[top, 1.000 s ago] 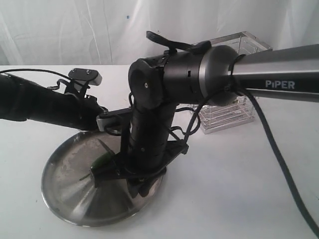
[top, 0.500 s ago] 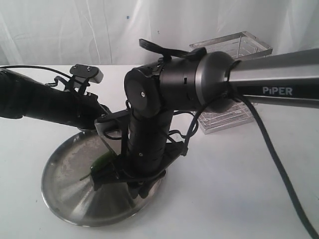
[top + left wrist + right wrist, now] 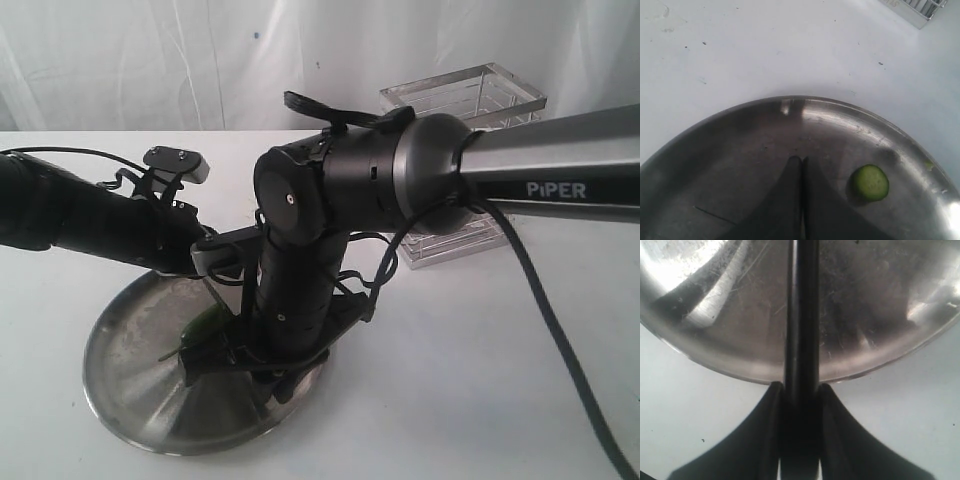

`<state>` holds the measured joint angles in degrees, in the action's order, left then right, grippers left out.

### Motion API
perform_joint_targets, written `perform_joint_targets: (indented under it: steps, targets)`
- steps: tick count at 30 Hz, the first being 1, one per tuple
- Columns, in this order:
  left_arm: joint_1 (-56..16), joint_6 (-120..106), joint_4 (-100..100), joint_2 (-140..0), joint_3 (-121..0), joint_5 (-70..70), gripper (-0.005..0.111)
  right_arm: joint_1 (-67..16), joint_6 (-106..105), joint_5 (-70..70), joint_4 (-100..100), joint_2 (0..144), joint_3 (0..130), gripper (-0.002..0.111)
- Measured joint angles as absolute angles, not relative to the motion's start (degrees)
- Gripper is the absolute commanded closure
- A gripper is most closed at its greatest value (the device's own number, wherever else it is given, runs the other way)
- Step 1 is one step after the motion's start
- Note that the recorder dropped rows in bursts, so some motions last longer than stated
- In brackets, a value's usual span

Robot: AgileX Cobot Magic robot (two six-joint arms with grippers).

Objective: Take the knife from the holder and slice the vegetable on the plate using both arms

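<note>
A: Status, bench (image 3: 480, 380) down?

B: Plate (image 3: 130, 390) on bench. Right gripper (image 3: 800, 405) clamps the knife (image 3: 801, 315) over it. Left gripper (image 3: 802, 167) is closed, apparently empty, tips pressed together. Chilli (image 3: 205, 325) lies just beside the right gripper; a cut slice (image 3: 869, 183) sits near the left.

A: Risk?

B: Unpinned chilli may roll under the blade.

A white table (image 3: 480, 380) fills the foreground, lightly speckled with dark specks. Behind it hangs a pale white curtain (image 3: 150, 60) in soft folds, evenly lit.
</note>
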<state>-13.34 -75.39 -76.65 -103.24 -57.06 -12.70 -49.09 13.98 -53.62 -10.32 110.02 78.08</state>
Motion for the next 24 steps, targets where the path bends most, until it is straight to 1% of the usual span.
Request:
perform_joint_targets:
  steps: [24]
  targets:
    - [-13.3, -75.4, -76.6, -103.2, -57.1, -10.7, 0.107, -49.1, 12.6, -53.5, -10.3, 110.0, 77.6, 0.108]
